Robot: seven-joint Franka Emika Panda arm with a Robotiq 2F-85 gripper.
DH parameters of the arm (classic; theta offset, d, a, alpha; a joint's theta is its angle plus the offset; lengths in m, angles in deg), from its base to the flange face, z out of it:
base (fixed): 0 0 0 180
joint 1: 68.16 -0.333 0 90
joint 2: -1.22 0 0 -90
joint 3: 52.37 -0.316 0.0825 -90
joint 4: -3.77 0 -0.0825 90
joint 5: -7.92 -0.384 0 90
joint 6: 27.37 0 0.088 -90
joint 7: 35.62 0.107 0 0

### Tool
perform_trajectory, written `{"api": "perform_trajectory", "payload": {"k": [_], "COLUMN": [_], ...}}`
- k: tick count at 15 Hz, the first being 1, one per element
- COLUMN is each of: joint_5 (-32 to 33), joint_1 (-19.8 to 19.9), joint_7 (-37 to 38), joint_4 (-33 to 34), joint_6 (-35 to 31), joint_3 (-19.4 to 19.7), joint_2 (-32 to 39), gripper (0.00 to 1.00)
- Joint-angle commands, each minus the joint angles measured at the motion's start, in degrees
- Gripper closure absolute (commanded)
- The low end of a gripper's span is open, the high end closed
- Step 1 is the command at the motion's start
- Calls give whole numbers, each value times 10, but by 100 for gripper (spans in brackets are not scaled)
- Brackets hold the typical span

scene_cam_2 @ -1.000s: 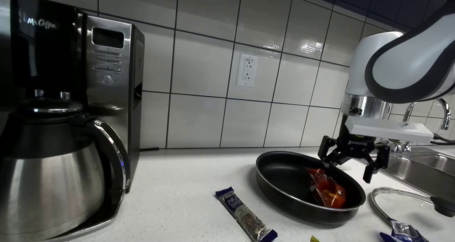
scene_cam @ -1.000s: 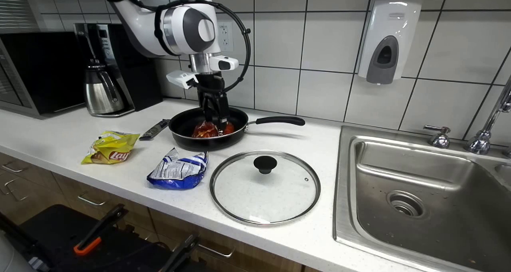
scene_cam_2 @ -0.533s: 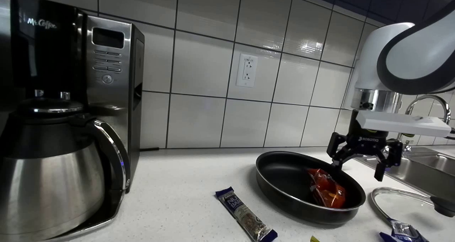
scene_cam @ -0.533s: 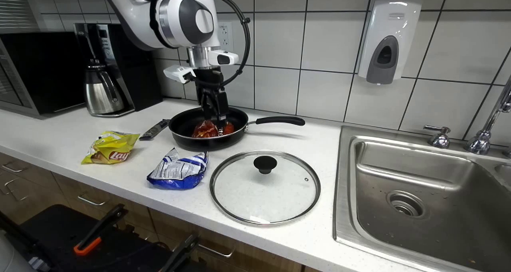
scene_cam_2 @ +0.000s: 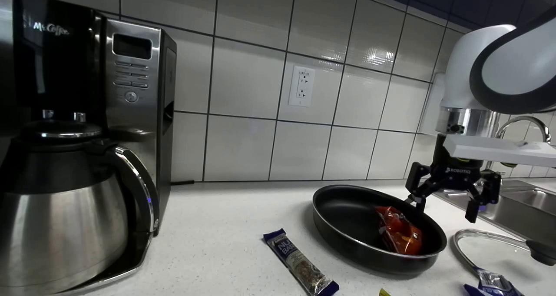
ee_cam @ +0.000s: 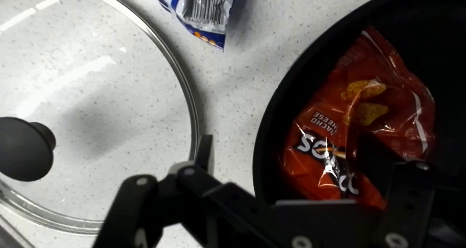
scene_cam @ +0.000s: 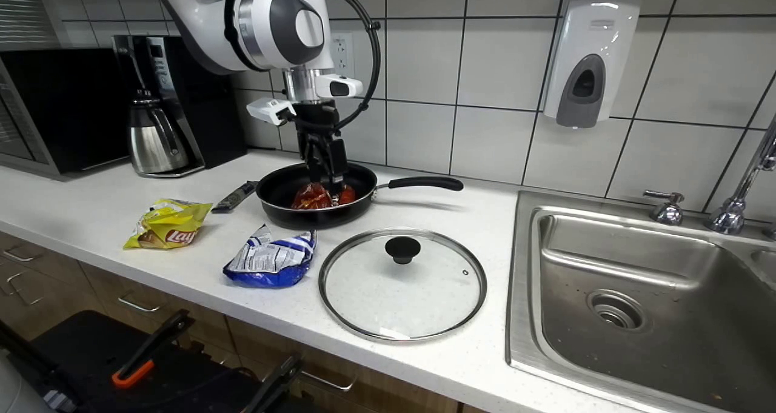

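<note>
My gripper (scene_cam_2: 446, 208) is open and empty, pointing down over the sink-side rim of a black frying pan (scene_cam_2: 369, 257). It also shows above the pan in an exterior view (scene_cam: 327, 173) and in the wrist view (ee_cam: 291, 149). A crumpled red Doritos bag (scene_cam_2: 398, 231) lies inside the pan; it also shows in the wrist view (ee_cam: 327, 131). One finger appears over the bag, the other over the counter between the pan and a round glass lid (scene_cam: 370, 292). The lid has a black knob and lies flat on the counter. The fingers partly hide the bag.
A blue and white snack bag (scene_cam: 273, 258) and a yellow Lay's bag (scene_cam: 170, 225) lie in front of the pan. A nut bar (scene_cam_2: 299, 263) lies beside it. A coffee maker (scene_cam_2: 134, 83), a microwave (scene_cam: 66, 113), the pan handle (scene_cam: 424, 184) and a sink (scene_cam: 524, 292) are around.
My open gripper has moved up slightly and away from the coffee maker, toward the sink side. The red bag and the pan have stayed in place.
</note>
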Motion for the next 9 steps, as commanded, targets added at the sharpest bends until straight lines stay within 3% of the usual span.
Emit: {"api": "perform_trajectory", "payload": {"k": [1,9], "joint_5": [-6,-108], "joint_1": [10,17], "joint_7": [-12,-94], "joint_4": [-2,-54], "joint_6": [-2,-41], "joint_3": [-10,-28], "joint_2": [-2,-36], "gripper": [0,0]}}
